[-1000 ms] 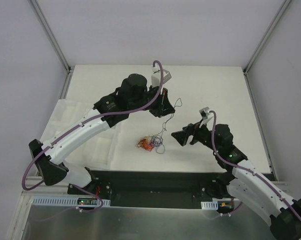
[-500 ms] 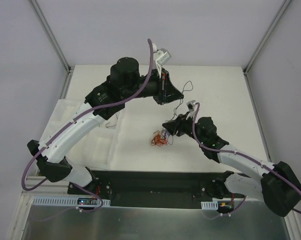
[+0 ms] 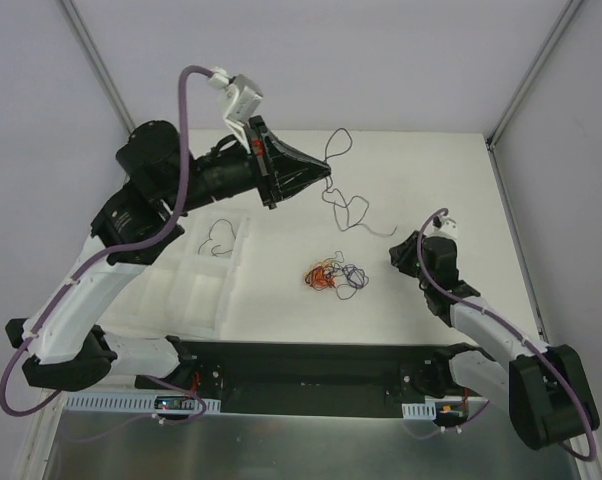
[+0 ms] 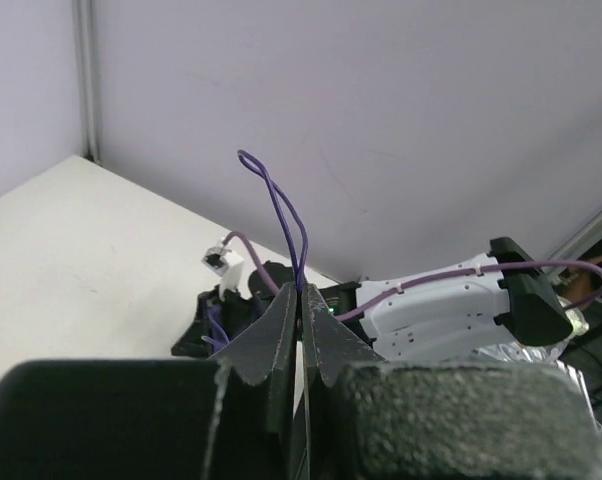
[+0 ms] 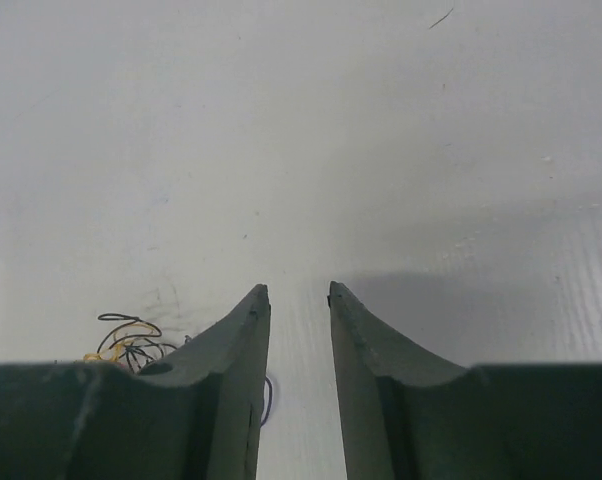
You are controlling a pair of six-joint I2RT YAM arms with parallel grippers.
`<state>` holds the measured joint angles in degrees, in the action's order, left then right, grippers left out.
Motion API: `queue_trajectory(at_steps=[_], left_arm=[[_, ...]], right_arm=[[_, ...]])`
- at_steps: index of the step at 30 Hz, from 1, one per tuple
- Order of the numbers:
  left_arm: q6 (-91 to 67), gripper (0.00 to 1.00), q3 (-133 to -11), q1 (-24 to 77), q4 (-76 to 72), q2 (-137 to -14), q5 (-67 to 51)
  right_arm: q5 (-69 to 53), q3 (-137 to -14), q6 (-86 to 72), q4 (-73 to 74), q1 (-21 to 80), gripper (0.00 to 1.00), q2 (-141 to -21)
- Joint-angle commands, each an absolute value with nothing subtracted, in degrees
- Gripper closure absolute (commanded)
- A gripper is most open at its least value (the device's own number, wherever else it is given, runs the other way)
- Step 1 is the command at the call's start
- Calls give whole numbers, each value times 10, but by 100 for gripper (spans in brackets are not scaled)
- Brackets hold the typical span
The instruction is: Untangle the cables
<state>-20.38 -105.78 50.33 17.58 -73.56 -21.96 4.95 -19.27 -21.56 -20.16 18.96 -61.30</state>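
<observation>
our left gripper [image 3: 326,178] is clenched on one thin purple wire [image 4: 297,270], held high above the white table [image 3: 451,170]. our right gripper [image 5: 296,290] stands narrowly parted, grasping nothing. the multicoloured knot of hair-thin cables [image 3: 331,277] lies mid-table.

The cables [image 3: 333,277] lie mostly as a small knot of orange, red and purple curls at mid-tabletop [image 3: 451,170]. At 12 o'clock from the knot and apart from it, one purple cable [image 3: 353,208] is pinched between the jaws of the left gripper [image 3: 328,172]. A narrow loop rises above the jaws and the rest dangles in loose curls. At 10 o'clock a black cable [image 3: 218,237] lies curled in a white tray [image 3: 196,290].
</observation>
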Motion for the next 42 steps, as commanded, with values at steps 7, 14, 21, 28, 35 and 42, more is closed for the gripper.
queue_trajectory(at_steps=[7, 14, 21, 28, 35, 42], left_arm=[[-113, 100, -942, 510, 208, -650, -25], [-62, 100, -880, 507, 270, -627, 143], [-25, 100, -832, 460, 290, -632, 246], [-58, 100, -781, 344, 288, -635, 197], [-52, 100, -749, 326, 279, -647, 223], [-102, 100, -708, 322, 291, -642, 269]], right_arm=[[-122, -283, -92, -81, 186, 44, -560], [-137, -294, -39, -57, 195, 43, -576], [-113, -272, -25, -50, 190, 43, -572], [-101, -257, -25, -57, 180, 43, -555], [-110, -261, -27, -65, 178, 43, -585], [-108, -261, -28, -67, 177, 43, -592]])
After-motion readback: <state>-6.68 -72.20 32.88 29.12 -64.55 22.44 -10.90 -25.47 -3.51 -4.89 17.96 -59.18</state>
